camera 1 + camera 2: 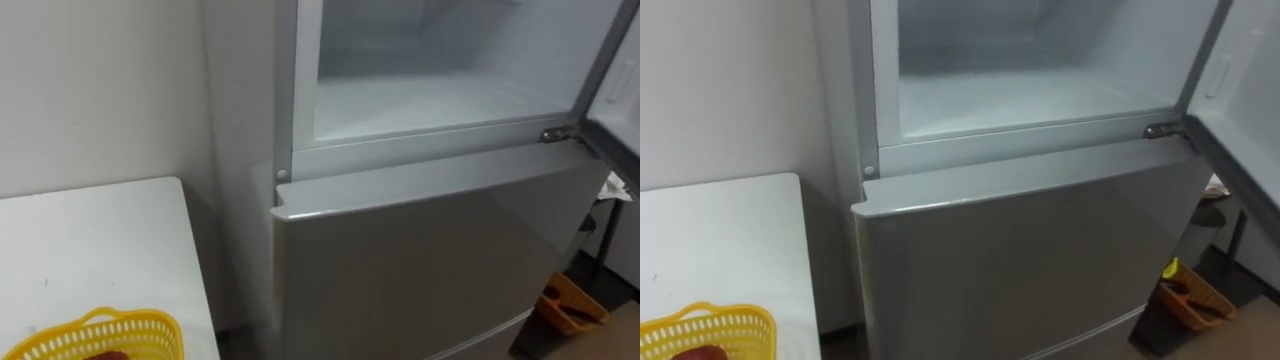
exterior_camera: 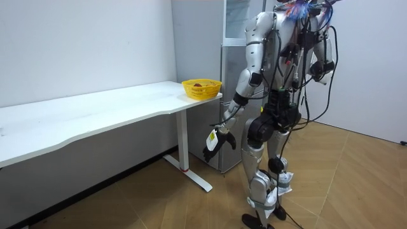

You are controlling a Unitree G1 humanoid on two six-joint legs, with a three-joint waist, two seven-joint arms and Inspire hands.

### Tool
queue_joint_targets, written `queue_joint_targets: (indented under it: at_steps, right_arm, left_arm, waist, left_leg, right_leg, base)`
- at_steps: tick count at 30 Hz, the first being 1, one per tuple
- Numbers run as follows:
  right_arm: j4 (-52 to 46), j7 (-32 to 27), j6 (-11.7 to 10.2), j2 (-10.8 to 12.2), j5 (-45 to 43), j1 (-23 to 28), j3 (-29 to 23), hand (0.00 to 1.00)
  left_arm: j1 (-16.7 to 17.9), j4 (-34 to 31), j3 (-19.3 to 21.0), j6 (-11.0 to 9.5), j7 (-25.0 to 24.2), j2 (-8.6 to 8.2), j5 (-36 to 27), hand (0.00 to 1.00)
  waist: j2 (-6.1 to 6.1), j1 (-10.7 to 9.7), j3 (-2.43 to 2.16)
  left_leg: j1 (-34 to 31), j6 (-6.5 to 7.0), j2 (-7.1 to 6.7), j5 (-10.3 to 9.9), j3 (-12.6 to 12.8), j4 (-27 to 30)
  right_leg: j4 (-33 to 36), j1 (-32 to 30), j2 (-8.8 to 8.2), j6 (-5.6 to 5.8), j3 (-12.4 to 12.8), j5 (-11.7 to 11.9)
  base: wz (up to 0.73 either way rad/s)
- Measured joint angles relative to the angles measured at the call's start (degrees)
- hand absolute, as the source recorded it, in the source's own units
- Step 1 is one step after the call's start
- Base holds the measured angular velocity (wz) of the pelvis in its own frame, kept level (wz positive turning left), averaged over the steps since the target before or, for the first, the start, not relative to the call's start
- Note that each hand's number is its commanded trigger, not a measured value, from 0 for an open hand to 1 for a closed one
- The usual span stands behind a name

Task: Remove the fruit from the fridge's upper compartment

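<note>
My left hand (image 2: 216, 141) hangs loose-fingered and empty; my right hand (image 2: 323, 65) I cannot read. The fridge (image 1: 430, 95) stands open, so I should swing the door shut.

Two head-camera eye views look down from close range at the fridge (image 1: 400, 250) front, its open upper compartment far, the table (image 1: 100, 250) corner and yellow basket (image 1: 100, 335) near left. The room view stands well back behind the robot, sharing all three.
</note>
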Motion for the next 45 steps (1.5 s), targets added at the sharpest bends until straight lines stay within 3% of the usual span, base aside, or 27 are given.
queue_joint_targets:
  at_steps: [4,8,11,19,28,33,40,45]
  right_arm:
    - [-2.2,-2.0,-0.2,0.0,-1.8,-0.9,-3.0,0.0]
    - [-5.2,-5.2,-0.6,-2.4,-5.7,-2.8,-7.3,0.0]
    - [-8.3,-6.3,-1.6,-3.9,-9.5,-4.4,-7.3,0.0]
    - [-16.8,-6.7,-1.6,-3.9,-16.7,-3.9,-7.4,0.0]
    - [-25.4,1.1,-1.8,-4.0,-9.9,-4.4,-6.3,0.0]
    - [-27.0,10.2,-1.6,-4.0,-2.9,-4.5,-5.7,0.0]
    - [-26.8,21.3,-0.6,-4.0,2.5,-4.6,-4.2,0.0]
    - [-26.4,27.0,0.3,-4.0,5.0,-4.4,0.5,0.0]
  left_arm:
    - [0.2,0.0,0.2,0.0,0.0,-0.04,0.0,0.0]
    - [0.4,0.1,1.7,0.0,0.0,0.08,0.0,0.0]
    - [0.4,0.6,1.6,0.0,0.0,0.04,0.0,0.0]
    - [0.3,1.1,2.0,-0.1,0.0,-0.15,0.1,0.0]
    - [0.7,1.6,2.0,-0.1,0.0,-0.2,0.0,0.0]
    - [0.7,1.6,2.3,-0.2,-0.3,-0.3,2.5,0.0]
    - [0.8,1.9,2.3,-0.2,-0.5,-0.6,4.5,0.0]
    - [0.3,2.0,2.3,-0.2,-0.3,-0.63,4.5,0.0]
  waist:
    - [-0.07,-0.6,0.05]
    - [0.15,-1.0,0.02]
    - [-0.14,-1.1,0.1]
    - [-0.04,-0.6,0.1]
    - [-0.2,-0.7,0.02]
    - [0.15,0.7,-0.13]
    - [0.79,1.5,0.5]
    - [0.68,2.0,0.75]
  left_leg:
    - [0.0,0.0,-0.1,0.0,0.0,-0.1]
    - [0.0,0.04,-0.31,0.0,-0.6,-0.4]
    - [0.0,0.05,-0.37,0.0,-0.5,-0.3]
    - [0.2,0.07,-0.39,0.0,-0.5,-0.3]
    - [0.3,0.09,-0.37,0.0,-0.2,-0.3]
    - [0.5,0.06,-0.21,0.0,-0.1,-0.3]
    - [0.5,0.04,-0.06,0.0,-0.1,-0.3]
    - [0.5,-0.11,0.1,0.1,0.2,-0.3]
  right_leg:
    - [-0.1,0.0,-0.13,0.07,-0.9,-0.1]
    - [0.1,-0.5,-0.05,0.15,-1.0,-0.3]
    - [0.9,-1.0,-0.06,0.15,-0.9,-0.4]
    - [1.0,-0.8,-0.11,0.18,-1.0,-0.4]
    - [1.0,-0.9,-0.13,0.17,-0.8,-0.4]
    - [0.9,-0.6,-0.24,0.09,-0.4,-0.4]
    - [1.0,-0.6,-0.21,-0.07,-0.2,-0.2]
    - [1.4,-0.5,-0.15,-0.14,-0.6,-0.2]
  base:
    - [0.05]
    - [0.0]
    - [-0.04]
    - [0.0]
    - [0.0]
    - [-0.02]
    - [0.0]
    - [-0.01]
